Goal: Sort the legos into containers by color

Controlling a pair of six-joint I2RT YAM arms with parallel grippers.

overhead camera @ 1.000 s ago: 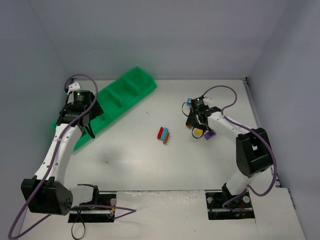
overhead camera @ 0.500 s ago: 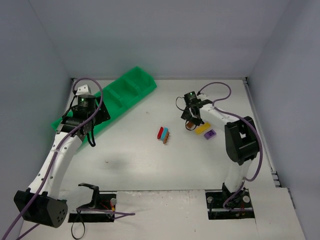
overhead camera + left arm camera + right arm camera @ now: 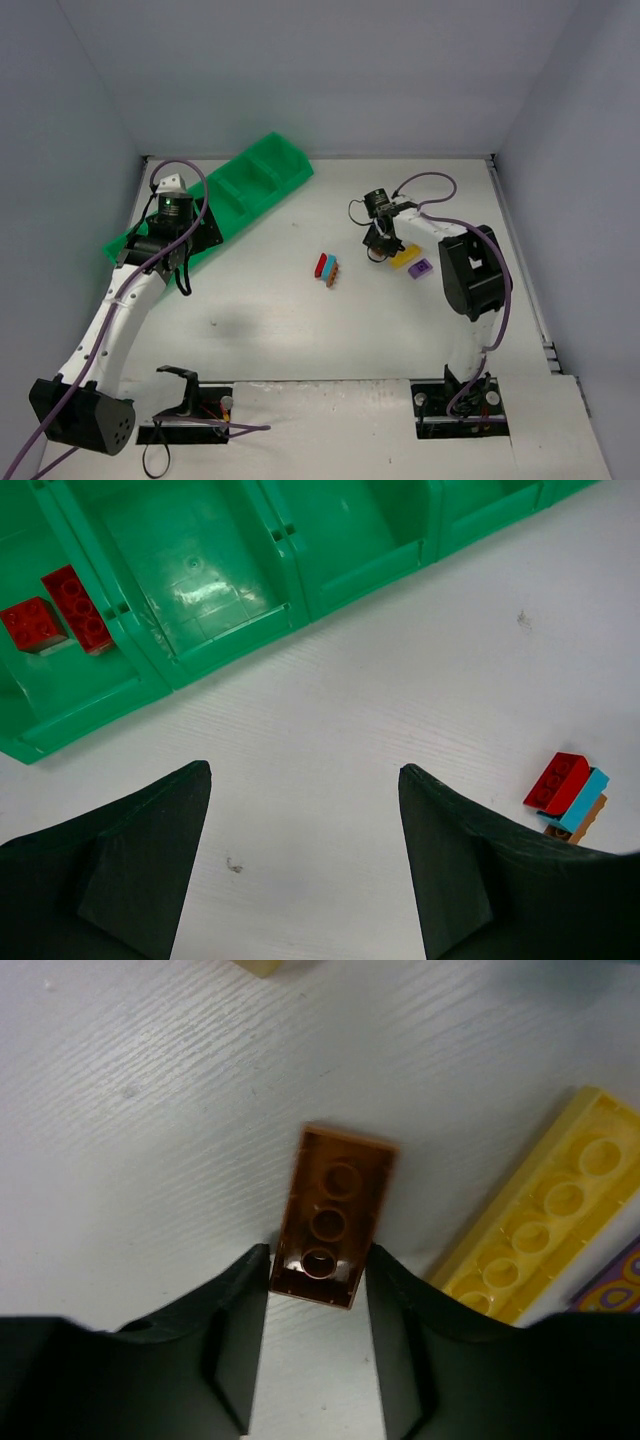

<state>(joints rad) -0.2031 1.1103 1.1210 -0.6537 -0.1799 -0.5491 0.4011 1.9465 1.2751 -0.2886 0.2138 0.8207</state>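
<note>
Lying lengthwise up the frame's centre, the brown brick is flanked at its lower end by the right gripper; pinching cannot be confirmed.

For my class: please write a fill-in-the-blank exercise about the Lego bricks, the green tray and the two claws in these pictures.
1. Both bricks in the green tray are ___.
2. The upturned brick between the fingers of the right claw is ___.
3. The long brick beside it is ___.
4. The left claw stands wide ___, holding nothing.
Missing words: red; brown; yellow; open.
</note>
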